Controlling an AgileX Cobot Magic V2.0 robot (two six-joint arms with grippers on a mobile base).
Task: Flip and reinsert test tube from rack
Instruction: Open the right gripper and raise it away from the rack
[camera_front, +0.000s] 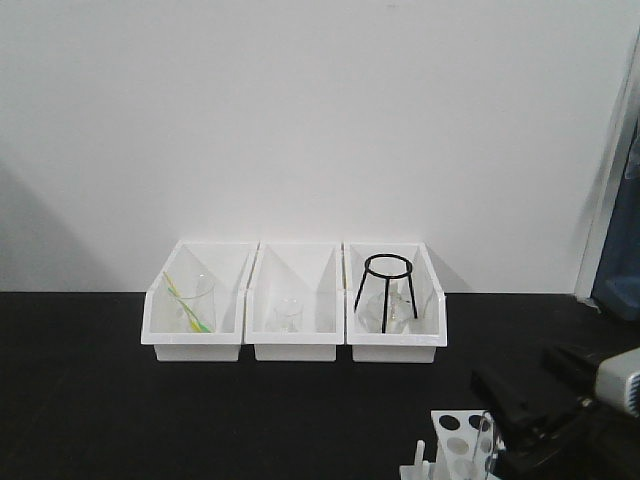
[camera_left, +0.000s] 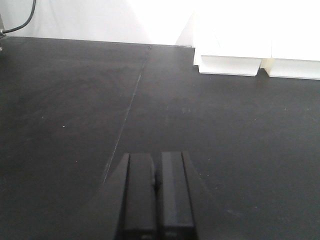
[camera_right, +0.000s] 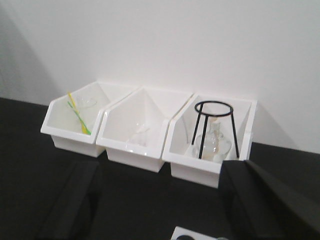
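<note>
Three bins (camera_front: 295, 345), one rack (camera_front: 455, 440), seemingly.

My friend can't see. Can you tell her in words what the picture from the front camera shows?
Three white bins sit in a row on a black table against a white wall. The left one holds a clear beaker with a yellow-green stick, the middle a small glass, the right a black tripod stand. At the bottom edge, a white rack stands beside a dark robot arm.

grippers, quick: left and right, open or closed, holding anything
Left gripper: closed, fingers pressed together, holding nothing.
Right gripper: open, fingers spread wide above the rack, holding nothing.
</note>
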